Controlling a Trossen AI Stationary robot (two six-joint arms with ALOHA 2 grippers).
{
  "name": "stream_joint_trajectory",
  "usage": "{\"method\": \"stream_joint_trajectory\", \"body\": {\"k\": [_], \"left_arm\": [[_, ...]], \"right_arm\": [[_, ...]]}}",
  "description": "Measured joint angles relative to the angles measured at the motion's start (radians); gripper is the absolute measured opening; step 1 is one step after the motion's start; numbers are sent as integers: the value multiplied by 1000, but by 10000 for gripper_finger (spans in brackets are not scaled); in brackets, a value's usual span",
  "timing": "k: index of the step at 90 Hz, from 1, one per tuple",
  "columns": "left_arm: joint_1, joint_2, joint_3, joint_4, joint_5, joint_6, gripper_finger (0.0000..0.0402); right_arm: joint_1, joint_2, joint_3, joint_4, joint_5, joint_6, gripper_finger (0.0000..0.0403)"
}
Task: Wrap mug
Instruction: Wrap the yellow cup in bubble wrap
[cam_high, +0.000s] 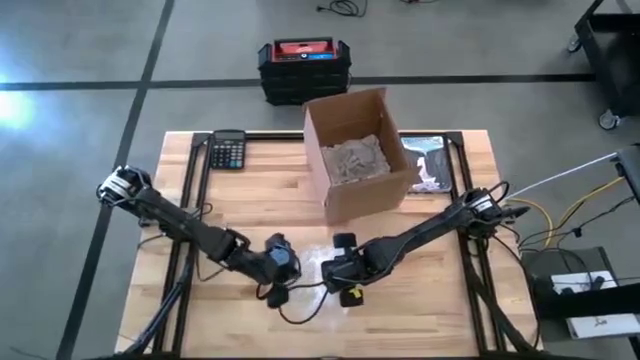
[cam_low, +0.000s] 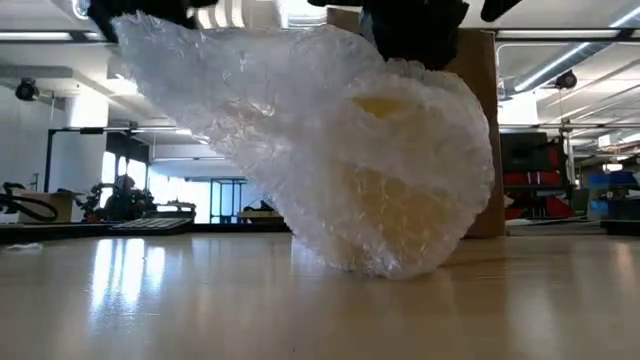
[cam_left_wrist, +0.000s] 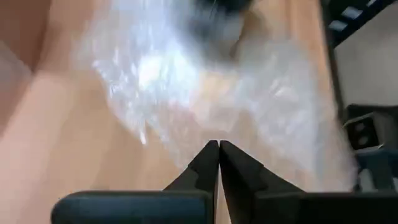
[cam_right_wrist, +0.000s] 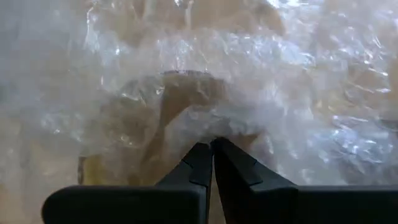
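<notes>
High view: 2 arms meet at table front-centre. Left gripper (cam_high: 277, 290) and right gripper (cam_high: 345, 285) sit either side of the bubble wrap (cam_high: 315, 268); cardboard box (cam_high: 357, 150) and calculator (cam_high: 228, 150) lie behind.
Low view: wrap (cam_low: 330, 150) lifted at 1 side, draped over yellow mug (cam_low: 395, 195), which rests on table (cam_low: 300, 310).
L wrist view: fingers (cam_left_wrist: 208, 163) pinched together on wrap edge.
R wrist view: fingers (cam_right_wrist: 202, 165) closed on wrap, mug (cam_right_wrist: 168, 112) beneath.

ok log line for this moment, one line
step: wrapping | left gripper: shut on bubble wrap | right gripper: shut on bubble wrap | mug: yellow, inside wrap, on table
</notes>
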Motion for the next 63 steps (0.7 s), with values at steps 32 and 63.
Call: {"method": "stream_joint_trajectory", "body": {"k": [32, 63], "left_arm": [[14, 161, -120, 683, -2, 133, 0], [108, 230, -39, 707, -2, 218, 0]], "right_arm": [[-2, 13, -1, 19, -9, 0, 2], [-2, -7, 58, -65, -22, -30, 2]]}}
